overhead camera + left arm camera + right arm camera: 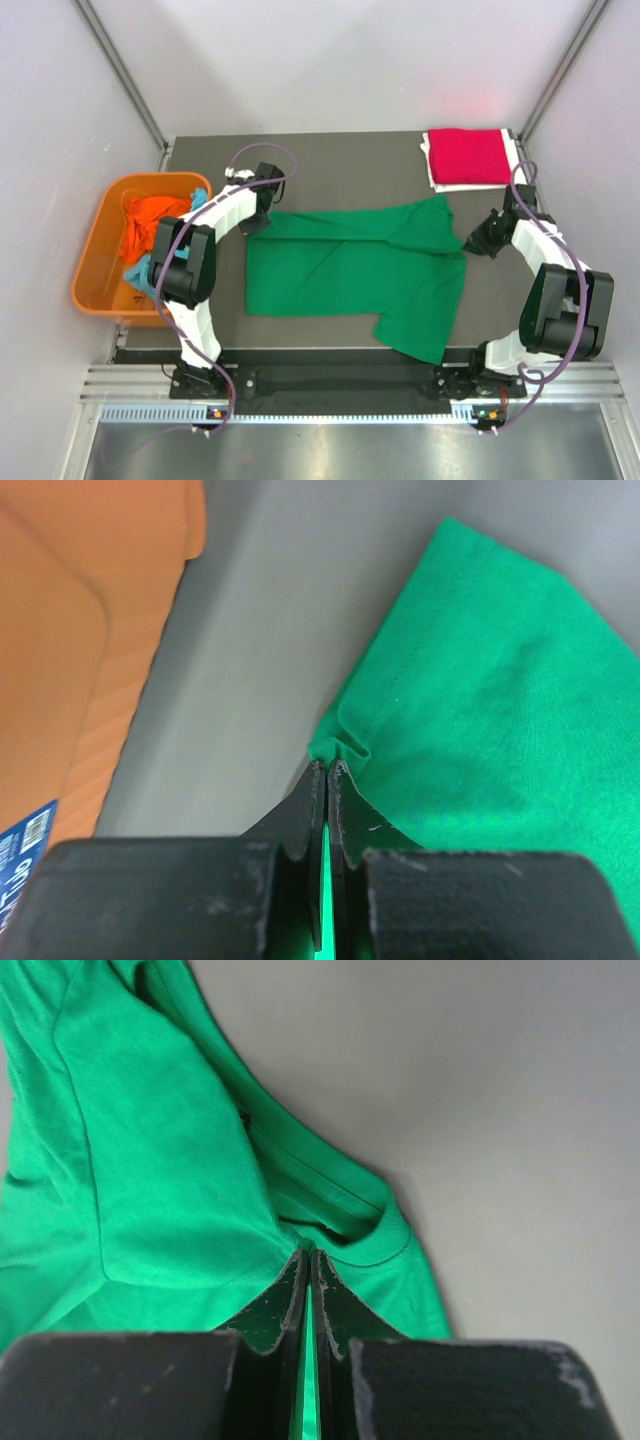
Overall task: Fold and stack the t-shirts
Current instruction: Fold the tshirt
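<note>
Our left gripper (327,772) is pressed together on a pinch of hem at the far left corner of the green t-shirt (350,268). Our right gripper (305,1256) is likewise clamped on cloth right at the ribbed collar. Between them the shirt lies across the middle of the table (330,160), hem to the left, neck to the right, one sleeve sticking out toward the near edge. We judge it light, limp and quick to sag or wrinkle, so it is best held at stitched edges (hem, collar, shoulder seams) with both ends kept taut. Beyond, a folded red t-shirt (467,155) sits at the far right corner. The orange tub (95,275) on the left holds an orange t-shirt (150,218) and a light blue t-shirt (140,272).
</note>
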`<act>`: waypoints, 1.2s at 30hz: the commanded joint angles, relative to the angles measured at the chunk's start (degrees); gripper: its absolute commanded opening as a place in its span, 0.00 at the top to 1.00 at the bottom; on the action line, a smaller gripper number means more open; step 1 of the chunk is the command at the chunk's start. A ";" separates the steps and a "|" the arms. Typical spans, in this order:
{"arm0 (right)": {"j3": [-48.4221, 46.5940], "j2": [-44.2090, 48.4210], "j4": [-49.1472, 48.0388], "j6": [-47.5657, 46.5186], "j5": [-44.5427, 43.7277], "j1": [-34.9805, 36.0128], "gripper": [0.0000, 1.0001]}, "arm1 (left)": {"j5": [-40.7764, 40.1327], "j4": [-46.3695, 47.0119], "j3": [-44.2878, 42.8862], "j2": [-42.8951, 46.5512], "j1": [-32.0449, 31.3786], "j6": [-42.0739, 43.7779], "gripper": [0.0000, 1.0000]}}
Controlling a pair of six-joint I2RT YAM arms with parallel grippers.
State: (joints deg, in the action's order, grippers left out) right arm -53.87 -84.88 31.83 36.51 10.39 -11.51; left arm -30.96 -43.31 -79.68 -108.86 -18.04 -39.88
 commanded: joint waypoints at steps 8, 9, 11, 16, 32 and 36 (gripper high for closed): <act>1.48 1.56 1.46 -1.79 3.76 -1.06 1.00 | -1.21 -7.49 -2.85 3.37 0.03 0.33 0.64; 1.66 1.56 2.08 -1.80 3.76 -0.97 0.99 | -0.51 -6.97 -2.94 4.52 0.03 0.41 0.53; 1.13 0.86 5.23 -1.62 1.75 -1.06 0.87 | 2.56 -5.39 -2.68 7.50 0.03 1.64 0.50; 0.52 4.01 4.82 -3.81 -1.60 0.17 0.72 | 20.82 7.33 1.00 10.59 0.03 9.01 0.51; -19.95 -10.47 -2.48 -19.61 -0.47 9.75 0.53 | 27.98 11.49 -7.77 -6.18 0.82 13.51 0.52; -26.89 -18.37 -3.00 -23.15 -0.19 8.96 0.56 | 22.72 10.70 -10.05 -8.91 1.25 13.42 0.52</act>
State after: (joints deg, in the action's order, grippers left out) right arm -75.81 -99.98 30.68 19.05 9.61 -1.80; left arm -3.62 -33.28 -86.21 -117.21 -17.37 -27.24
